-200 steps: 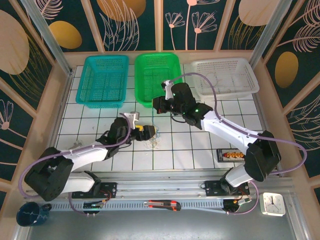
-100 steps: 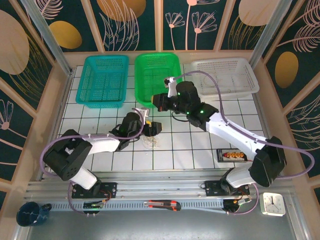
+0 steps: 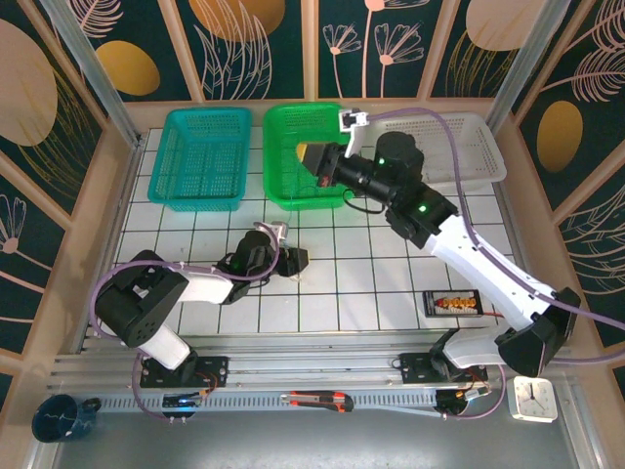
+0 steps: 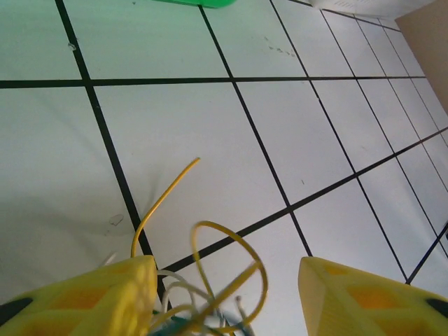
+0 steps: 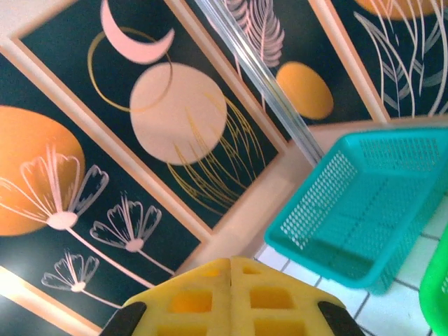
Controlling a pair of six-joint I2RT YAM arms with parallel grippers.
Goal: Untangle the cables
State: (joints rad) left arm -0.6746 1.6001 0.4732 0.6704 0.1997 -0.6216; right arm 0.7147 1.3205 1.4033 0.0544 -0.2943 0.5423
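Left wrist view puts the cables on the tiled table between the parted fingers of the left claw, crowding its left finger, with a yellow loop curling forward. The right claw, pressed shut, hangs well apart over the green basket, so the left arm is nearer.

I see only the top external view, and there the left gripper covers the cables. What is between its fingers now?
Observer: In the left wrist view the left gripper stands open. The cables curl in the gap, nearer to one finger.
Operator: Which colours are there?
Observer: A pale yellow loop, white strands under it, and a bit of bluish cord at the bottom edge.
Operator: Does the right gripper hold a cable?
Observer: In the right wrist view the right gripper is shut, and nothing shows between its fingers.
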